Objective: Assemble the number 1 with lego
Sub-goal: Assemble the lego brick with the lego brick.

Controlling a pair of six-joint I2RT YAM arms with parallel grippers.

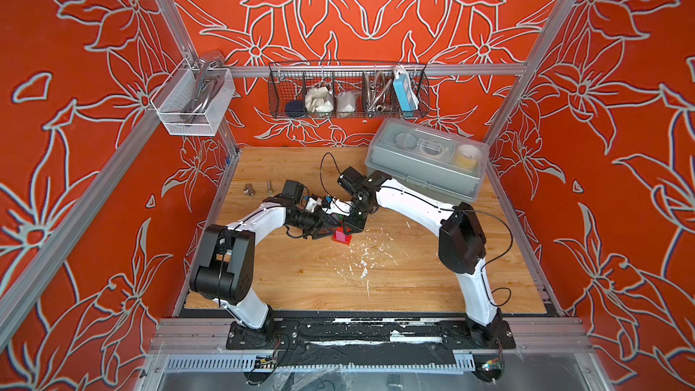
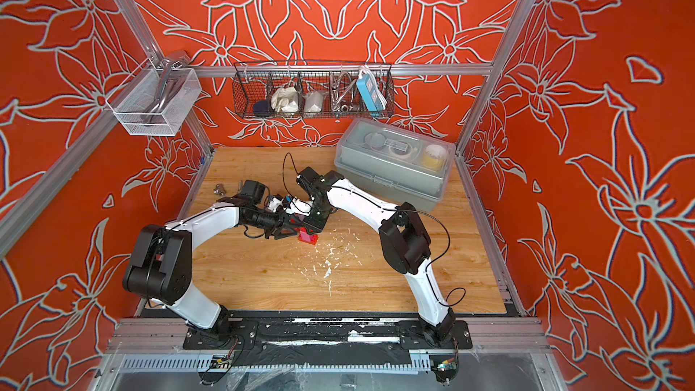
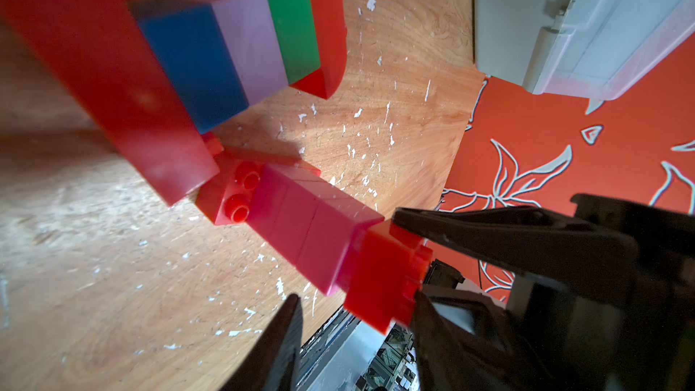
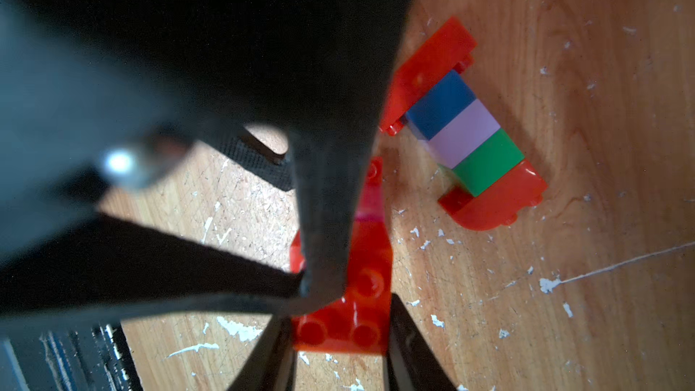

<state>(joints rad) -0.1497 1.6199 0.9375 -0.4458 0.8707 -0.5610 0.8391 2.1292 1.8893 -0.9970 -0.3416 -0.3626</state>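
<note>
My right gripper (image 4: 338, 355) was clenched on the red cap brick (image 4: 338, 317) topping the pink column (image 3: 308, 227), which stood upright mid-table (image 1: 413, 276). My left gripper (image 3: 357, 306) sat loosely spread around that same cap. The blue-lilac-green stack (image 4: 462, 133) lay flat just beside it.

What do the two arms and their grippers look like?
The left arm and right arm match: glossy white curved link shells between boxy black joint housings. Thin black cables run along them in loose loops. The left gripper and right gripper are matte black, with tapered wedge-shaped fingers. No markings are legible.
</note>
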